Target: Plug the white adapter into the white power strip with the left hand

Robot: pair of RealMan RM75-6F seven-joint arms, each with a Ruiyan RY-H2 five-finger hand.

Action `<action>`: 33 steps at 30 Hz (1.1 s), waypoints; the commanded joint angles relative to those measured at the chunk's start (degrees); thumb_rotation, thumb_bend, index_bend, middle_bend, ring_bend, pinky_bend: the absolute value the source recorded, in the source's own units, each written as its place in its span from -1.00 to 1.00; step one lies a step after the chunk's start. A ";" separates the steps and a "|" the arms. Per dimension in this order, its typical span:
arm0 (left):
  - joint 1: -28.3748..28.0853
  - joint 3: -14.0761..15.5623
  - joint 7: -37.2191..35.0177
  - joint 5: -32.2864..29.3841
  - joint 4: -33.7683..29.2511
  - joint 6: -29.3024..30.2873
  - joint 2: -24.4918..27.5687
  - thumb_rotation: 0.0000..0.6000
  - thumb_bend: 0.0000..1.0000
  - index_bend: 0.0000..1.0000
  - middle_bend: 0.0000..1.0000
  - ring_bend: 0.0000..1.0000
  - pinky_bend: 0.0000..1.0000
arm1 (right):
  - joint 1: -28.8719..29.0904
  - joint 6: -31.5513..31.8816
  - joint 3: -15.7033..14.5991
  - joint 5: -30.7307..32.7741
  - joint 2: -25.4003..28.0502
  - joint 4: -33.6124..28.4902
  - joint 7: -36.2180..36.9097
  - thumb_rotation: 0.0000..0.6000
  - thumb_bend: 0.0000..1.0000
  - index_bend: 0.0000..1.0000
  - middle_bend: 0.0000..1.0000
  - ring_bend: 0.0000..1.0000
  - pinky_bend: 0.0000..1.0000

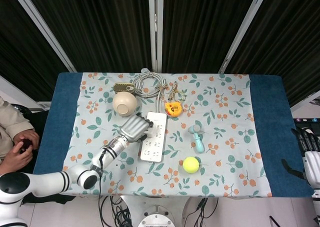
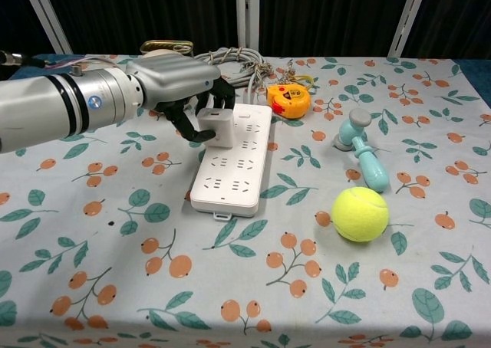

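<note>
the left hand (image 2: 178,83) pinches the white adapter (image 2: 217,126) over the white power strip's (image 2: 229,169) 11 o'clock sockets, and it should probably keep the adapter upright and press straight down.

You are working in a robot test lab, not a home. The worktop (image 1: 265,137) carries a floral cloth (image 1: 225,107) over blue padding and stands against black curtains (image 1: 200,22) hung between white frame posts (image 1: 155,27). Loose cables (image 1: 117,207) hang below its front edge. A seated person (image 1: 12,132) waits at the left edge.
</note>
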 commanded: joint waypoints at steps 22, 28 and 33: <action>-0.65 0.67 3.63 -2.29 -0.34 1.21 -1.26 1.00 0.10 0.23 0.34 -0.08 -0.45 | -0.07 -0.13 0.16 0.24 0.06 0.01 0.11 1.00 -0.62 -1.00 -1.00 -1.00 -1.00; -0.41 0.44 4.52 -3.23 -1.86 2.35 -0.64 1.00 -0.33 -0.28 -0.14 -0.40 -0.49 | -0.15 -0.01 0.12 0.12 -0.06 0.24 0.41 1.00 -0.62 -1.00 -1.00 -1.00 -1.00; -0.12 0.32 4.74 -3.77 -2.94 3.19 -0.10 1.00 -0.43 -0.49 -0.33 -0.52 -0.50 | -0.30 0.27 0.07 -0.06 -0.13 0.38 0.70 1.00 -0.62 -1.00 -1.00 -1.00 -1.00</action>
